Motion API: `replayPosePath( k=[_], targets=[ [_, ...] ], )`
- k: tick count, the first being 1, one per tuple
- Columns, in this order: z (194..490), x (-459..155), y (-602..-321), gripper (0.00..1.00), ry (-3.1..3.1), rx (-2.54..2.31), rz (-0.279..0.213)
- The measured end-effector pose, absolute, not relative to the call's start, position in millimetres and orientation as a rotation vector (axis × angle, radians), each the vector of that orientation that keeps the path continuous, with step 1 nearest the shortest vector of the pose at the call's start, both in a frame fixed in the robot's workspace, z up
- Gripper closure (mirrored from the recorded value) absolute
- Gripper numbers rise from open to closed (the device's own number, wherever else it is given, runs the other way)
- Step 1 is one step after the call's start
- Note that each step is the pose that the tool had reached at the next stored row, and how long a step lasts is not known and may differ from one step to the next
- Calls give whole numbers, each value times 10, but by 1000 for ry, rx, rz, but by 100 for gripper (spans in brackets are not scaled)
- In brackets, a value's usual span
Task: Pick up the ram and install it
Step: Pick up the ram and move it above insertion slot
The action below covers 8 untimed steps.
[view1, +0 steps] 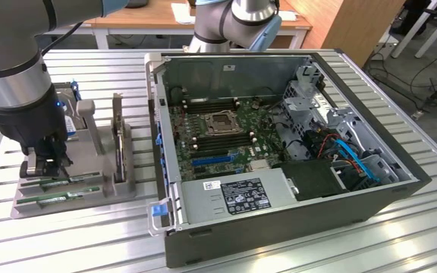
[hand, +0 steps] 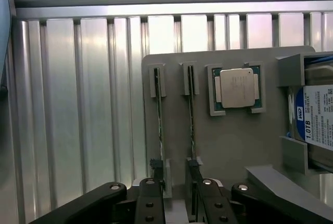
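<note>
the ram (hand: 191, 115) stands on edge in a slot of the grey holder (hand: 229, 146), with a twin stick (hand: 158, 115) in the next slot. both are right beneath the end effector (hand: 176, 185), whose fingers stand apart. a processor (hand: 238, 89) and a hard drive (hand: 317, 122) sit farther along the holder. the open computer case (view1: 279, 148) rests on the worktop (view1: 416, 227), well off to the side.

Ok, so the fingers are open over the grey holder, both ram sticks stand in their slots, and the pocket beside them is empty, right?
Not quite. The pocket is not empty: a processor sits in it, as the wrist view shows. The rest holds: the fingers are open over the grey holder, and both ram sticks stand in their slots.
</note>
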State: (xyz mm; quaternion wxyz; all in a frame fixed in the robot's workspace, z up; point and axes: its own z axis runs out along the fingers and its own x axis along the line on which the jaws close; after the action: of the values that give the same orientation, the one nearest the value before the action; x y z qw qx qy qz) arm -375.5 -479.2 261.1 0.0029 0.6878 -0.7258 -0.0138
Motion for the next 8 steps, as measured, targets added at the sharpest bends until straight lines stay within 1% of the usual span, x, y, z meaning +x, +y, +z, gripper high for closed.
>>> replayPosePath(
  k=[8],
  targets=[
    [2578,-3755,-4800,69,-2272,2160,-43]
  ],
)
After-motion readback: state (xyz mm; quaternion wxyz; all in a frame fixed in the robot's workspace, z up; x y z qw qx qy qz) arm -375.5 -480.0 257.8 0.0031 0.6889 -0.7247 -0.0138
